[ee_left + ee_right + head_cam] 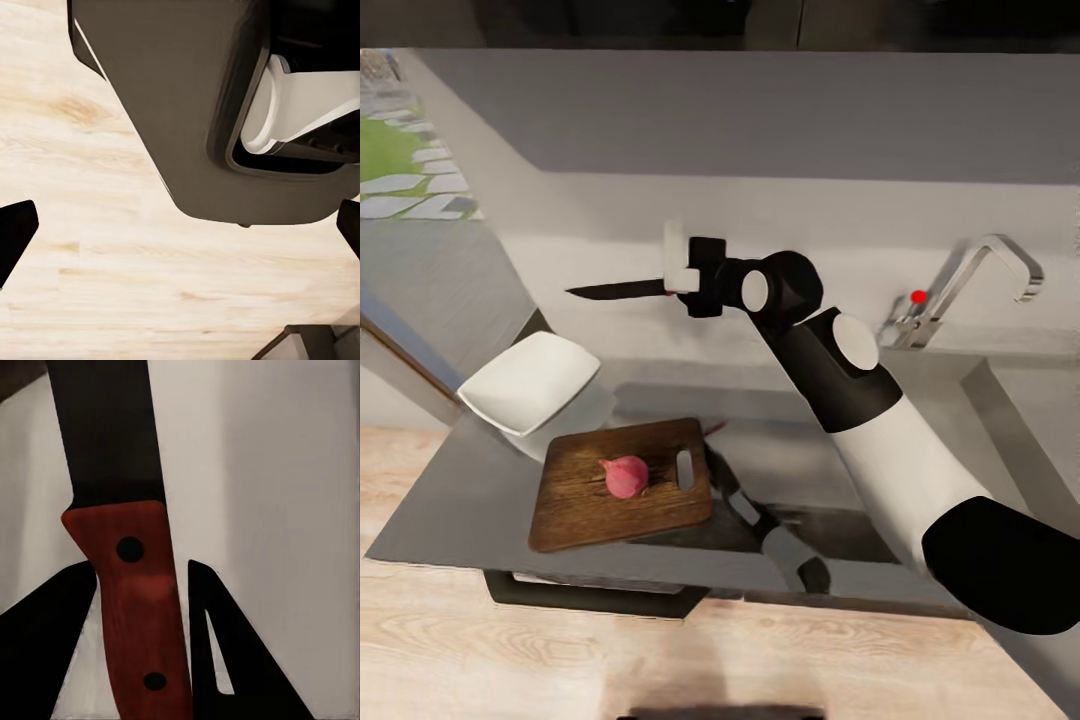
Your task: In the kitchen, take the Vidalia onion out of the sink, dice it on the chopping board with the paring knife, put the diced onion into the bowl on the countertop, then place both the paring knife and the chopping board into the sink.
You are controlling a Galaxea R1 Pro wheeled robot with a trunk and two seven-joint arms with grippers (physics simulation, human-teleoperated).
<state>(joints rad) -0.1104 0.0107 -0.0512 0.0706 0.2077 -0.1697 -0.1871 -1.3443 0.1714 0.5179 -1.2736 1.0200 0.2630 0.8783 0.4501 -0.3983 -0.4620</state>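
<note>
One onion [624, 476] sits on the board [575, 495], bowl [528, 381] just beside; nothing blocks it. My right gripper [682, 272] clamps the knife [622, 290] high above; my left gripper's [180, 232] fingers spread wide, empty.

onion [624, 476] on chopping board [575, 500], bowl [528, 380] behind

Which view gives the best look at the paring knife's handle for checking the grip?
The right wrist view: the paring knife fills it, red-brown handle with two rivets between the right gripper fingers. The head view shows the whole knife small, blade level above the chopping board. The left wrist view looks at floor.
</note>
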